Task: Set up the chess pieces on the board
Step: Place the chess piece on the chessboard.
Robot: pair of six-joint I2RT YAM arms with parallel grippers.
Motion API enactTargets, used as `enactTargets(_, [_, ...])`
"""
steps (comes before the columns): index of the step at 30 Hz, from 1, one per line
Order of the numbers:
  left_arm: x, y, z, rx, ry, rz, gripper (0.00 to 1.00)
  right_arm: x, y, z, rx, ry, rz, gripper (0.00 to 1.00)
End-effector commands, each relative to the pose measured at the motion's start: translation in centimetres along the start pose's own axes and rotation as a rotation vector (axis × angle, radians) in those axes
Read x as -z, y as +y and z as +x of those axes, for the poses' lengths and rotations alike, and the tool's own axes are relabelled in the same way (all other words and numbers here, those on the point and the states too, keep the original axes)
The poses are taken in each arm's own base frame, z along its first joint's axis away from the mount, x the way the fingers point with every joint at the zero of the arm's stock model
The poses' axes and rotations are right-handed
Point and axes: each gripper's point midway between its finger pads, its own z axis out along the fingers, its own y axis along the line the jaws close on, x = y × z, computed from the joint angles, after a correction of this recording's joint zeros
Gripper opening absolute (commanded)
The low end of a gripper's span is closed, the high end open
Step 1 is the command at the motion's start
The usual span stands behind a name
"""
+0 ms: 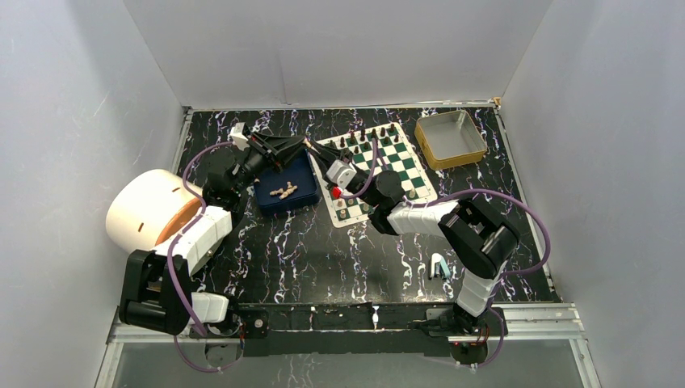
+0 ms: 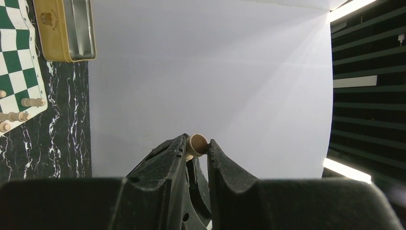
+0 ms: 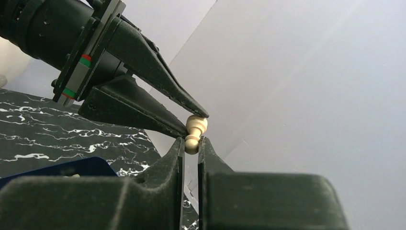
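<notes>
One cream chess piece (image 3: 195, 132) hangs in the air between both grippers, over the gap between the blue tray and the board (image 1: 401, 166). My left gripper (image 2: 197, 146) is shut on the piece's round base (image 2: 197, 144). My right gripper (image 3: 191, 143) is shut on its lower, rounded end. From above, the two grippers meet tip to tip, left gripper (image 1: 304, 145) against right gripper (image 1: 312, 152). Dark pieces line the board's far rows. A few cream pieces (image 2: 32, 102) stand on its near rows, and more cream pieces (image 1: 283, 191) lie in the tray.
The blue tray (image 1: 266, 202) sits left of the board. A yellow-rimmed tin (image 1: 450, 139) stands at the back right. A large white cylinder (image 1: 149, 210) lies at the left by my left arm. A small pale blue object (image 1: 439, 265) lies near the right arm's base.
</notes>
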Motion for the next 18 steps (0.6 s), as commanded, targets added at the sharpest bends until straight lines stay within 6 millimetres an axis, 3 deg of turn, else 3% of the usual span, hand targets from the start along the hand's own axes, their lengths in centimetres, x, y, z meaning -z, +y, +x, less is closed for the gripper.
enactTargets(1, [0.4, -0.6, 0.1, -0.022, -0.004, 0.027, 0.06, -1.0, -2.8, -3.5, 0.046, -0.117, 0.095, 0.09])
enactTargets(7, [0.4, -1.6, 0.5, -0.114, 0.012, 0.048, 0.47, 0.5, -3.9, -2.9, -0.071, -0.074, 0.186, 0.03])
enactTargets(12, [-0.2, -1.7, 0.8, -0.249, 0.052, 0.02, 0.58, 3.2, -4.8, -0.7, -0.24, 0.094, 0.292, 0.02])
enactTargets(16, [-0.7, -0.4, 0.1, -0.408, 0.061, -0.096, 0.67, 5.6, -5.4, 0.7, -0.4, 0.287, 0.354, 0.07])
enactTargets(17, [-0.8, -0.3, -0.2, -0.473, 0.07, -0.128, 0.88, 6.2, -5.8, 0.7, -0.458, 0.356, 0.371, 0.09])
enactTargets(18, [-0.9, -0.1, -0.3, -0.559, 0.091, -0.164, 0.92, 6.9, -6.0, 1.3, -0.507, 0.441, 0.377, 0.1])
